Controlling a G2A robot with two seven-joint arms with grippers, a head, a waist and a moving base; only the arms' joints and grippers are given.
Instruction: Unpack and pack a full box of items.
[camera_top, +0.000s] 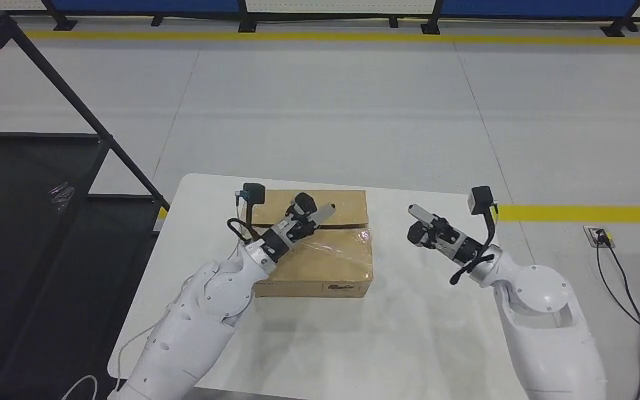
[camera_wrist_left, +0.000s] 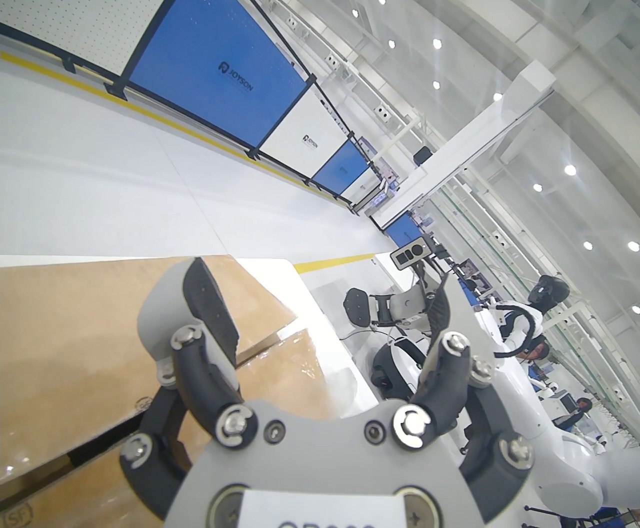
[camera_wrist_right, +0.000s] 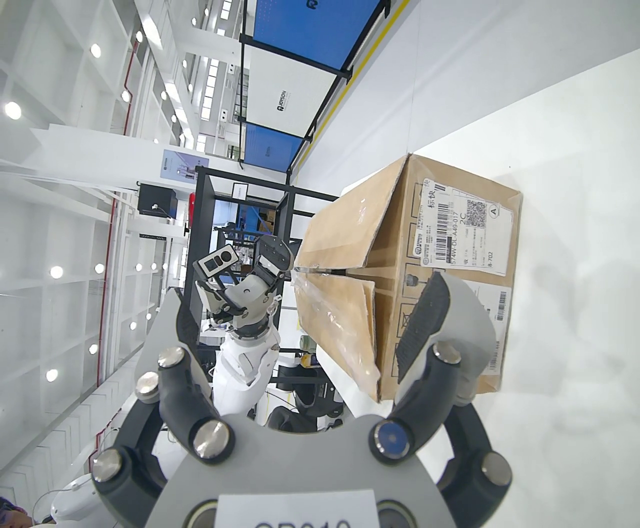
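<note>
A brown cardboard box (camera_top: 315, 262) stands on the white table (camera_top: 430, 330), its top flaps slightly parted along a seam covered in loose clear tape. My left gripper (camera_top: 309, 215) hovers open over the box top near the seam. In its wrist view the left gripper (camera_wrist_left: 325, 320) holds nothing, with the box (camera_wrist_left: 75, 325) just beneath one finger. My right gripper (camera_top: 424, 226) stands open above the table, apart from the box's right side. In the right wrist view the empty right gripper (camera_wrist_right: 305, 325) faces the labelled end of the box (camera_wrist_right: 440, 280), with the left gripper (camera_wrist_right: 270, 260) beyond.
A black metal frame with dark netting (camera_top: 60, 200) stands off the table's left edge. Bare tabletop lies in front of the box and to its right. A yellow floor line (camera_top: 570, 212) runs behind the right arm.
</note>
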